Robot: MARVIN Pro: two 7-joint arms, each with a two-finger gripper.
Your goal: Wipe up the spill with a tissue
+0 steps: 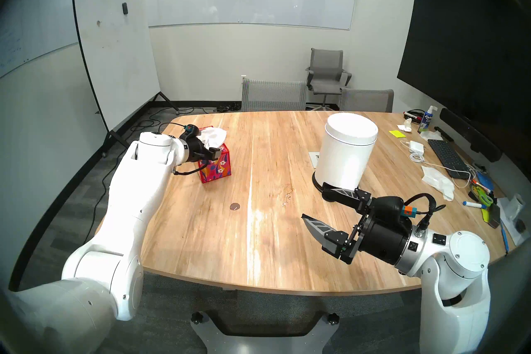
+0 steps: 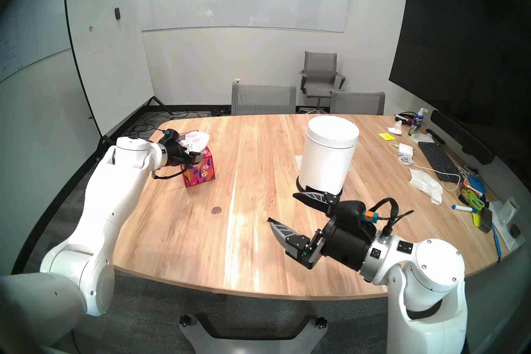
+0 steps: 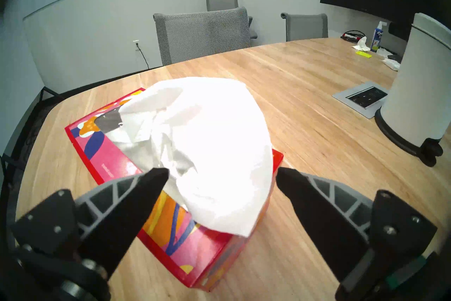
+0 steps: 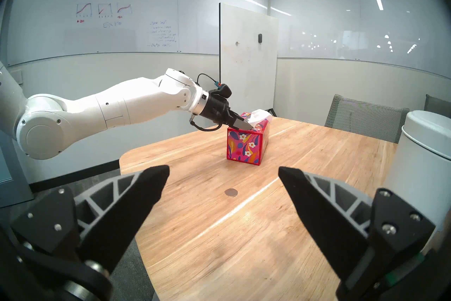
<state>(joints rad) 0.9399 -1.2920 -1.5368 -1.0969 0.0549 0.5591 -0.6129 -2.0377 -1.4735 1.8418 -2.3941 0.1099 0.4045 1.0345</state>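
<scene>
A white tissue (image 3: 207, 146) sticks up out of the red floral box (image 3: 170, 232) at the table's far left. My left gripper (image 3: 222, 176) is open at the box's near end, one finger on each side of the tissue's near edge, not closed on it. The same tissue (image 1: 211, 136), box (image 1: 217, 169) and left gripper (image 1: 214, 153) show in the head view. The spill (image 1: 235, 206), a small round dark brown blot, lies on the wood nearer me than the box. My right gripper (image 1: 313, 201) hovers open and empty to the right of the spill (image 4: 231, 192).
A tall white lidded bin (image 1: 344, 155) stands just beyond my right gripper. A keyboard (image 1: 448, 155), rumpled white papers (image 1: 438, 178), cables and markers crowd the table's right edge. Grey chairs (image 1: 273, 94) stand behind the table, a whiteboard (image 1: 115, 51) to the left.
</scene>
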